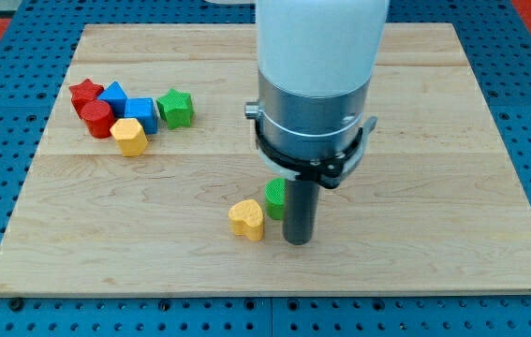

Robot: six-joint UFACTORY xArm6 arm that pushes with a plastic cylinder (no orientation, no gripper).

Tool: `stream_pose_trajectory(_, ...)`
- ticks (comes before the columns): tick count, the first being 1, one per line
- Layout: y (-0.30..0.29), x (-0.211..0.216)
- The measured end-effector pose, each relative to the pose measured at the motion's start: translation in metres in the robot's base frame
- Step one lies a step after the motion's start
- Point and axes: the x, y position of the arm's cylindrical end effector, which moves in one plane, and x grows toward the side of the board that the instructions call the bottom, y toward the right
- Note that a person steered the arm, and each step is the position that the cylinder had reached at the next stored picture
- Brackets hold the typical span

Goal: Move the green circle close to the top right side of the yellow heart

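Observation:
The yellow heart (246,219) lies on the wooden board (434,140) a little left of centre near the view's bottom. The green circle (274,198) sits just up and right of the heart, close to it, partly hidden behind my rod. My tip (298,241) rests on the board right beside the green circle, on its right and slightly below it, and just right of the heart.
A cluster stands at the view's upper left: a red star (85,92), a red cylinder (97,119), a blue triangle-like block (112,95), a blue cube (140,112), a yellow hexagon (130,137) and a green star-shaped block (176,108).

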Motion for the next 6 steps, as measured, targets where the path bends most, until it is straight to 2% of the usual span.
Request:
stream_pose_trajectory(1,0.062,-0.036)
stream_pose_trajectory(2,0.095,-0.077)
stream_pose_trajectory(4,0.037,-0.124)
stream_pose_trajectory(6,0.031,-0.171)
